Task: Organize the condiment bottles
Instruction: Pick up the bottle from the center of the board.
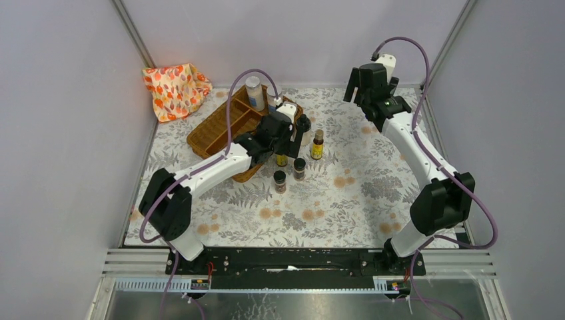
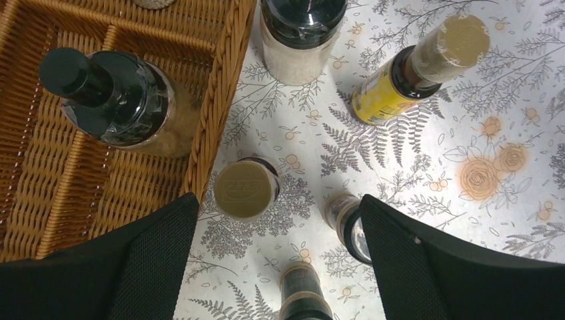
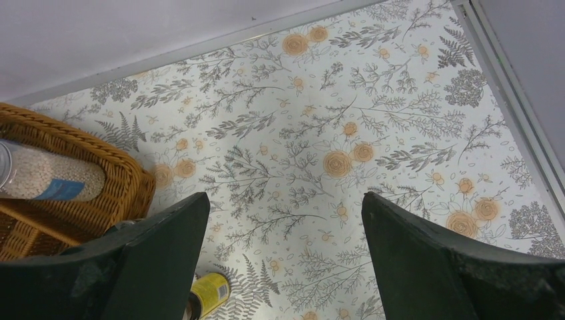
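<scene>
My left gripper is open and empty. It hovers beside the right edge of the wicker tray, above a group of bottles on the table. In the left wrist view my left gripper has a tan-capped bottle and two short dark spice jars below its open jaws. A yellow-liquid bottle and a black-capped jar stand further off. A dark black-capped bottle sits in the tray. My right gripper is open and empty, high at the back right.
A clear white-filled jar stands in the tray's far compartment and also shows in the right wrist view. An orange-patterned cloth lies at the back left corner. Walls close the table on three sides.
</scene>
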### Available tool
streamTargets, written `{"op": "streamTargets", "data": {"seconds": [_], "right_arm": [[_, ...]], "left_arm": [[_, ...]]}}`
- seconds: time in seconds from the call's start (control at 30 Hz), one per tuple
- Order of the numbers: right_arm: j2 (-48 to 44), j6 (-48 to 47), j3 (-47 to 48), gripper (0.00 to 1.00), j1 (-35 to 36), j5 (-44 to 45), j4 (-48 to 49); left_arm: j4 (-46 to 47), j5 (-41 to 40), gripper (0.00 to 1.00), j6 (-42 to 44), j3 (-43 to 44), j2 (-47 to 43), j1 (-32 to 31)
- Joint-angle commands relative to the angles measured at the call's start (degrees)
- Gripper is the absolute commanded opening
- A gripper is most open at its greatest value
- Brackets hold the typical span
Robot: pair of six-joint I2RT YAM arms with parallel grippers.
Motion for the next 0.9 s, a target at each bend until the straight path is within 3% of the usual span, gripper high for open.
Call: {"op": "streamTargets", "data": {"seconds": [0.0,0.87], "right_arm": [[-2.93,-0.16,-0.65,0.91,-0.83,-0.50,2.95],[-5.78,0.18,-5.16,0.90,-1.97,-0.57,4.85]], "left_arm": [[4.84,-2.99,0.94,-0.25,1.62,1.43,-0.16],[8.41,-5.21,0.84,-1.36,-0.20,4.39,-0.13]]}}
